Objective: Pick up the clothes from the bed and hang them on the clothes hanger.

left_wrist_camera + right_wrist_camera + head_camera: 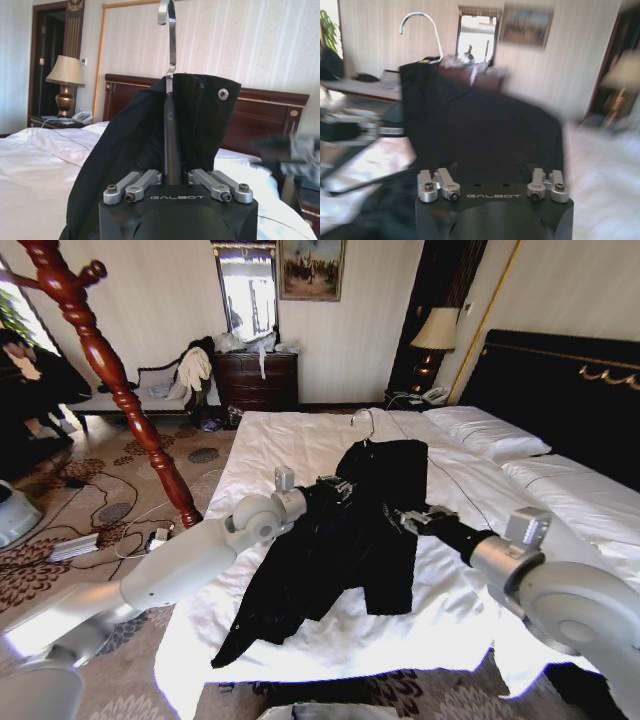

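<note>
**Black jacket on its hanger, raised over the bed by the left arm**

Head view: the jacket [375, 530] hangs above the bed [300, 445], silver hook of the clothes hanger [362, 423] at its collar; the left gripper [335, 487] and right gripper [412, 520] sit against the cloth.

Left wrist view: the left gripper [172, 175] is clamped on the hanger's black stem (hook cut off above).

Right wrist view: the right gripper [492, 172] is open, with the black fabric just in front of it.

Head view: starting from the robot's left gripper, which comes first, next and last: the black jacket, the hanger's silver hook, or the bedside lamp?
1. Black jacket: on the bed, right at the left gripper.
2. Silver hook: just beyond, toward the back wall.
3. Bedside lamp: farthest, by the back wall.
</note>
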